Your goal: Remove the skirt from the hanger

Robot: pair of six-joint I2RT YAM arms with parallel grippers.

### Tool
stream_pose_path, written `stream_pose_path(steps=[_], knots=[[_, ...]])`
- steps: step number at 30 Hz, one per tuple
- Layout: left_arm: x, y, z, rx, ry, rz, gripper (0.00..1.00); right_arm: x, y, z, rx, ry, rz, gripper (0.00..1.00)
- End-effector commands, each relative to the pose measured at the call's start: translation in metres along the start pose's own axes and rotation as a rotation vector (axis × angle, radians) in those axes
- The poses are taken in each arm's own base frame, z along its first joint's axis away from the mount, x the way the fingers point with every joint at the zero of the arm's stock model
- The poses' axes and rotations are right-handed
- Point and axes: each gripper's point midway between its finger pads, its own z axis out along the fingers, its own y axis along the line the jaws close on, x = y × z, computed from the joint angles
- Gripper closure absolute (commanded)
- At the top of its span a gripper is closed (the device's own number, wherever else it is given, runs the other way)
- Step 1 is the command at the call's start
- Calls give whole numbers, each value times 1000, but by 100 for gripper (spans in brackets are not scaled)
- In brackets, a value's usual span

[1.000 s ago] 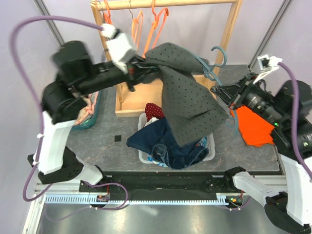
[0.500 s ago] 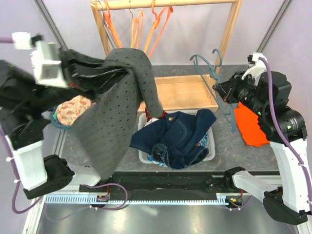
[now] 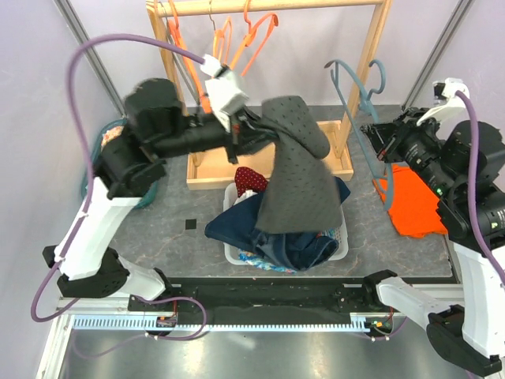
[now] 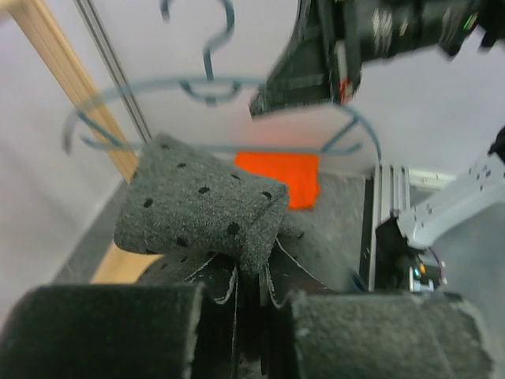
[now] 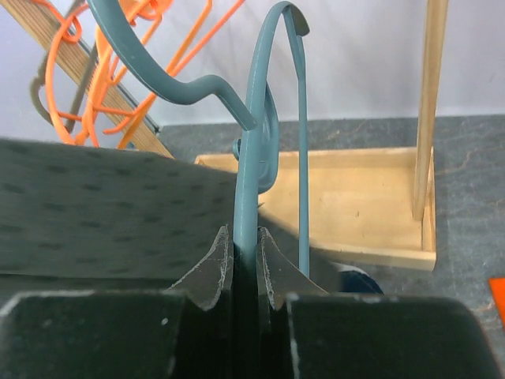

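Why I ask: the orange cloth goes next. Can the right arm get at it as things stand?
Probably not yet: the right claw is shut on the blue hanger, leaving no free grip, though the orange cloth lies uncovered beside that arm.

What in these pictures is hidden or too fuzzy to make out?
- Top view: the grey skirt hangs over the white basket, hiding some of the clothes inside.
- Top view: the left arm covers most of the teal bin.
- Left wrist view: the right gripper and blue hanger are blurred.
- Right wrist view: the right gripper hides the hanger's lower part; the edge cuts off the skirt.
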Motion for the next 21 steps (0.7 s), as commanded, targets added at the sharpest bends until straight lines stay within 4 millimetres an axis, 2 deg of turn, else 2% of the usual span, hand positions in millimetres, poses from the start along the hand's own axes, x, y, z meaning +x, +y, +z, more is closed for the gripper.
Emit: stream_pose_path(steps=[1,2,3,5,6,8,9,11,14,15,17,18,19,21], knots=[[39,-19,-1,43,88,62,95,-36,6,-8,-4,-128,-11,100],[55,-24,-1,60,127,77,95,-36,5,-6,1,-129,-10,100],[92,-28,2,70,219,78,95,-36,4,-4,6,-128,-10,100],[125,-45,-9,123,303,161,96,-36,3,-2,9,-127,-8,100],[164,-48,-12,128,400,179,97,-34,2,1,13,-122,-9,100],[189,-62,-24,180,455,256,98,-35,-5,4,53,-130,-7,100],[216,-64,-29,190,523,269,98,-34,-7,7,62,-125,-7,100],[231,-74,-37,232,557,293,98,-33,-10,11,75,-123,0,100],[264,-82,-44,282,638,371,98,-29,-5,25,49,-97,17,100],[285,-84,-47,297,686,401,98,-28,-4,33,44,-84,34,100],[305,-78,-45,267,730,513,97,-27,-3,44,40,-72,46,100],[324,-73,-39,229,742,554,91,-24,2,54,15,-46,55,100],[332,-58,-35,153,777,623,91,-24,2,60,15,-41,56,100],[349,-42,-31,70,830,660,89,-27,4,72,6,-39,57,100]])
